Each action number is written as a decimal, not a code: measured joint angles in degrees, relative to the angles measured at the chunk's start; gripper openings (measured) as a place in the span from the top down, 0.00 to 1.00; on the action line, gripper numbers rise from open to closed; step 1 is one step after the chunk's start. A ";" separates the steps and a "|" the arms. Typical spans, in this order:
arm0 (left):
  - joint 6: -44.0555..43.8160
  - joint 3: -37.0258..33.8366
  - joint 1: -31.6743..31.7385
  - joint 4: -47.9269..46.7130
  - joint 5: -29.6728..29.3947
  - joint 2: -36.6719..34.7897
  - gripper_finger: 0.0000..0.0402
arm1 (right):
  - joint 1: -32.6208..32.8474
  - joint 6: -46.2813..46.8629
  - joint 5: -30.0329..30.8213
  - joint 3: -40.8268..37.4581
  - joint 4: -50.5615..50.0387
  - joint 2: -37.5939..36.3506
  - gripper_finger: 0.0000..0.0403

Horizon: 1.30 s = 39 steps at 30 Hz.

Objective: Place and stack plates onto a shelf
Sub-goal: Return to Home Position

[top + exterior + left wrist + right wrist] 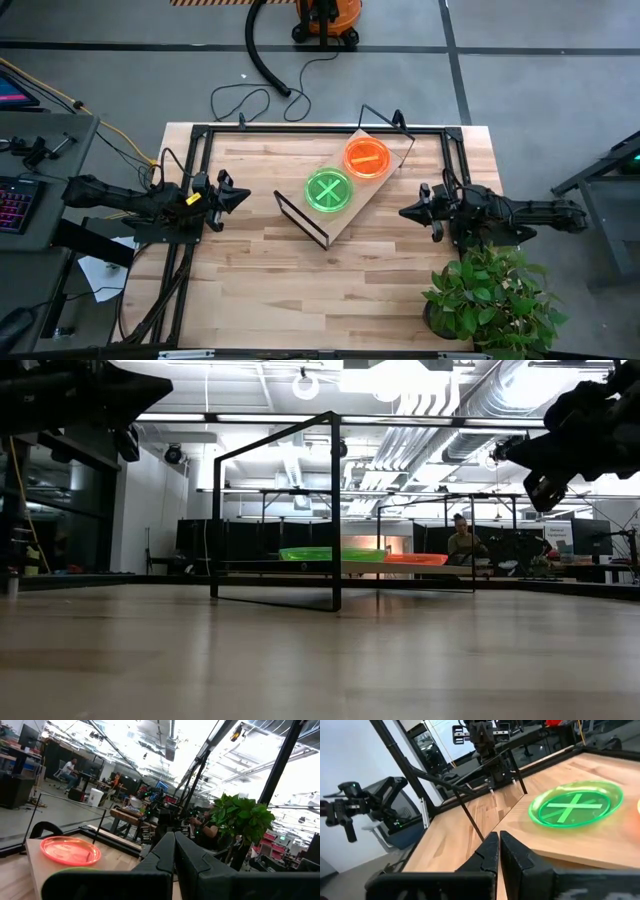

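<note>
The shelf (352, 190), a light-wood board on a black wire frame, stands slantwise at the table's middle. A neon green stack of plates (329, 190) with a bright cross rests flat on its near-left part, and a neon orange stack (367, 157) with a centre bar on its far-right part; both show in the low view (331, 554) (415, 559). My left gripper (243, 195) hovers shut, left of the shelf, above the table. My right gripper (404, 212) hovers shut, right of the shelf. The right wrist view shows the green plate (576, 809); the left wrist view shows the orange one (70, 851).
A potted green plant (493, 297) stands at the table's near right corner, close to my right arm. A black frame rail (320, 128) runs along the table's far edge. Bare wood (300, 290) lies toward the near edge. A person sits in the room beyond (461, 541).
</note>
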 joint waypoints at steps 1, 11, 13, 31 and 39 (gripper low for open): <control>0.00 0.00 0.00 -0.01 0.00 0.00 1.00 | 0.00 0.72 0.02 0.00 -0.03 0.00 1.00; 0.00 0.00 0.00 0.00 0.00 0.00 1.00 | 0.00 3.62 0.02 0.04 -0.15 0.00 1.00; 0.00 0.00 0.00 0.00 0.00 0.00 1.00 | 0.00 3.62 0.02 0.07 -0.16 0.00 1.00; 0.00 0.00 0.00 0.00 0.00 0.00 1.00 | 0.00 3.60 0.02 0.11 -0.21 0.00 1.00; 0.00 0.00 -0.01 0.00 0.00 0.00 1.00 | 0.00 3.60 0.02 0.11 -0.21 0.00 1.00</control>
